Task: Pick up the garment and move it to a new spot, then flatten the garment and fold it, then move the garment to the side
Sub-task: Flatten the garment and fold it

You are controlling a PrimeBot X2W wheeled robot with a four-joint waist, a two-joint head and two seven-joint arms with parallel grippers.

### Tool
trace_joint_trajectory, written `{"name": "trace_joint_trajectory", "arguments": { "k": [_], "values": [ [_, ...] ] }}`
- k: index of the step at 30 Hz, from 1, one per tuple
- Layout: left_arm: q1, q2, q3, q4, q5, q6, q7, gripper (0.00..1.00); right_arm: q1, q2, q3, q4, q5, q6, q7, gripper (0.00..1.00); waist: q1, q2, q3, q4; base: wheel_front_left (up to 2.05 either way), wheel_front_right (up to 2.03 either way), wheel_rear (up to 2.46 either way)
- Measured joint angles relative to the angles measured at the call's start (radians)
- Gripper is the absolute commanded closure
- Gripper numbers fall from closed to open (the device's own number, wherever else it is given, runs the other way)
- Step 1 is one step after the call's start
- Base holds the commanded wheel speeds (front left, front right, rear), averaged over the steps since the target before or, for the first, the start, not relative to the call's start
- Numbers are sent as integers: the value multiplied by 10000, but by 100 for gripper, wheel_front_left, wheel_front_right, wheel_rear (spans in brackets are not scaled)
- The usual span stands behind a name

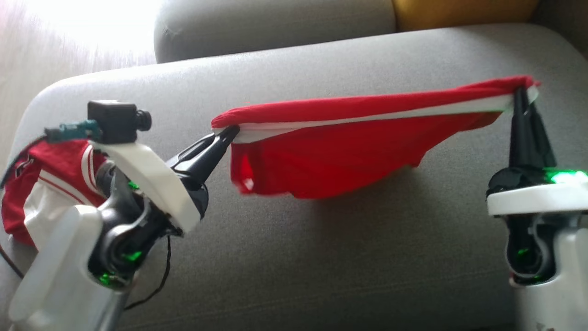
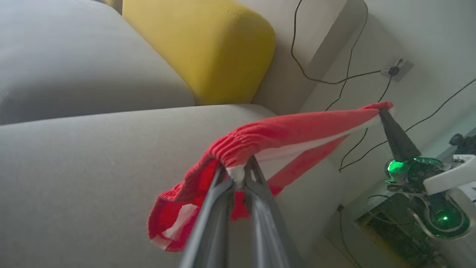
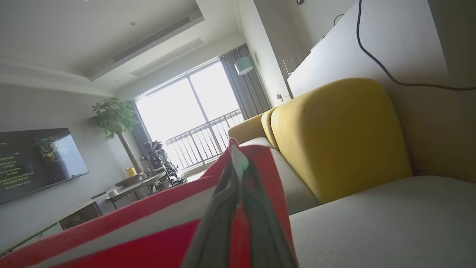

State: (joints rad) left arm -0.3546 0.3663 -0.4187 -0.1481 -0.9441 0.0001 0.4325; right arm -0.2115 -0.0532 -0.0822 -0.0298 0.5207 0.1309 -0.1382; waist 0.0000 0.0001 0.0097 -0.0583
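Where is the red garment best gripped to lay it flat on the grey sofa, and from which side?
Probably the two ends of the white-striped band of the red garment, from the robot's side, as the left gripper and right gripper, both shut on it, do. The band runs taut between them, so the cloth hangs free above the sofa seat.

garment [image 1: 349, 151] hangs over the middle of the sofa seat [image 1: 321, 257], strung between left gripper [image 1: 229, 132] and right gripper [image 1: 521, 92]; second garment [image 1: 59, 174] on seat's left edge; cushion [image 1: 459, 11] behind far right corner.
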Motion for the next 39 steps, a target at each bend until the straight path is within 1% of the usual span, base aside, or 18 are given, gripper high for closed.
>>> {"name": "trace_joint_trajectory", "arguments": {
  "k": [3,5,7,10,13,15,18,19,21,24,25,27,28,30,33,35,37,39],
  "values": [
    [-19,-79,270,-276,-1103,646,1062,100,-87,2,-27,-405,0,0,278,100,0,0,228,24,0,0,0],
    [-222,-198,583,-299,-1647,1241,1593,100,-314,2,-27,-397,-29,0,535,100,0,0,471,34,0,0,0],
    [-813,-267,773,-221,-1973,1657,2073,100,-926,4,-15,-230,-119,0,794,100,0,0,785,42,0,0,0],
    [-2283,-408,957,109,-2115,2197,2479,100,-2593,6,-211,594,-19,0,1187,100,0,0,1373,51,0,0,0],
    [-4191,-667,936,951,-1894,2328,2621,100,-4743,-13,-644,1981,-481,0,1590,100,1,0,2102,84,0,0,0],
    [-5551,-717,667,1691,-1354,2174,2594,100,-6289,-21,-738,2917,-989,0,1766,100,2,0,2623,107,0,0,0],
    [-7615,-709,142,2869,-67,1427,1965,100,-8843,-27,-757,3969,-1802,0,1419,100,4,-1,3456,120,0,0,0],
    [-8317,-740,-25,3279,447,1193,1597,100,-9717,-29,-819,4268,-2057,0,1139,100,4,-1,3742,118,0,0,0],
    [-9604,-1020,-81,4121,1151,947,658,100,-11273,-50,-970,4865,-2368,0,479,100,4,-1,4297,110,0,0,0],
    [-11083,-1392,-291,5333,2220,558,-988,100,-12762,-82,-1304,5879,-2738,2,-548,100,5,-1,5067,97,0,0,0],
    [-11380,-1501,-337,5699,2506,422,-1544,100,-12982,-88,-1413,6222,-2807,2,-765,100,5,-1,5289,94,0,0,0],
    [-11706,-1638,-522,6460,3010,337,-2550,100,-13098,-84,-1651,6853,-2905,4,-1043,100,6,-1,5687,89,0,0,0],
    [-11719,-1707,-587,6824,3187,297,-2974,100,-13095,-77,-1783,7181,-2909,4,-1101,100,6,-1,5857,87,0,0,0],
    [-11654,-1791,-978,7570,3618,44,-3641,100,-13050,-77,-1837,7810,-2876,4,-1131,100,6,-1,6147,85,0,0,0],
    [-11386,-1925,-1331,8544,3799,-389,-4010,100,-12629,-82,-1636,8307,-2819,2,-1147,100,4,-1,6407,105,0,0,0],
    [-11081,-1935,-1691,9089,3927,-581,-4123,100,-12181,-94,-1354,8619,-2685,2,-1175,100,3,-1,6460,145,0,0,0],
    [-10722,-1887,-2025,9568,4195,-719,-4278,100,-11638,-86,-1060,8951,-2424,2,-1174,100,3,-1,6411,159,0,0,0],
    [-10534,-1858,-2203,9772,4274,-740,-4326,100,-11389,-88,-895,9171,-2290,2,-1174,100,1,-1,6353,164,0,0,0]
  ]
}}
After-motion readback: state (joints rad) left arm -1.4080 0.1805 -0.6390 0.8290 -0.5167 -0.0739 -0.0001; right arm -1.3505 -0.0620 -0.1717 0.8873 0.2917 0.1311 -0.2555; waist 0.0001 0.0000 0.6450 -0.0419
